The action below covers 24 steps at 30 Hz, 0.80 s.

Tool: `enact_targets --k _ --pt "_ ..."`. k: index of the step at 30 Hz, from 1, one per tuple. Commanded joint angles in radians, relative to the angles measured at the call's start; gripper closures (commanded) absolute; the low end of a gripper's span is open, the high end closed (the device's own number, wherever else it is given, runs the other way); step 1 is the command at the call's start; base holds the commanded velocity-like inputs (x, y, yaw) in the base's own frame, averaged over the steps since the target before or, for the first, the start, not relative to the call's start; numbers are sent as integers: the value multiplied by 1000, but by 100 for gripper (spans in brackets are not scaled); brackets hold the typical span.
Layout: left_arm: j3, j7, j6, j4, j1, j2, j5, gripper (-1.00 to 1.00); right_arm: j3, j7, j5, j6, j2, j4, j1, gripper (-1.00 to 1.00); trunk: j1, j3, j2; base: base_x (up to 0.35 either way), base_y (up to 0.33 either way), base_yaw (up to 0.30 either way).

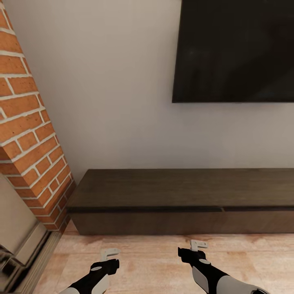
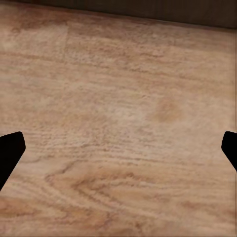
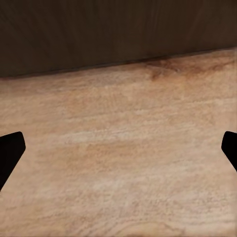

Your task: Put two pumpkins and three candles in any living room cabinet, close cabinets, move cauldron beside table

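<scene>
The long low dark-brown cabinet [image 1: 183, 202] runs along the wall straight ahead, with its flat drawer fronts shut; its front also fills the far edge of the right wrist view as the cabinet [image 3: 118, 34]. My left gripper [image 1: 110, 254] hovers low over the wood floor, open and empty. My right gripper [image 1: 199, 245] hangs beside it, also open and empty, a short way in front of the cabinet. In both wrist views the fingertips [image 2: 10, 153] [image 3: 10, 153] stand wide apart over bare floorboards. Pumpkins, candles, cauldron and table are out of view.
A red brick fireplace column [image 1: 28, 134] stands at the left, touching the cabinet's left end. A black wall-mounted TV [image 1: 237, 49] hangs above the cabinet. Light wood floor [image 1: 151, 265] lies between me and the cabinet.
</scene>
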Motion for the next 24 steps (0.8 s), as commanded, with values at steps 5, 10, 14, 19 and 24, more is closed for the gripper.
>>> enact_targets --k 5,10,14,19,24 --pt "-10 5 -1 0 0 -1 8 -100 7 -3 -8 -10 0 0 0 -100 -19 15 35 0 0 0" --pt "-10 5 -1 0 -1 -1 8 -100 9 -3 -8 -13 0 0 0 -100 -39 31 70 0 0 0" --pt "-10 5 -1 1 0 0 8 -100 10 -2 -8 -17 0 0 0 -100 -54 43 98 0 0 0" --pt "-10 5 -1 1 -1 -1 8 -100 10 -2 -8 -18 0 0 0 -100 -73 59 133 0 0 0" --pt "-10 5 -1 1 0 -1 8 -100 11 -2 -8 -18 0 0 0 -100 -92 74 168 0 0 0"
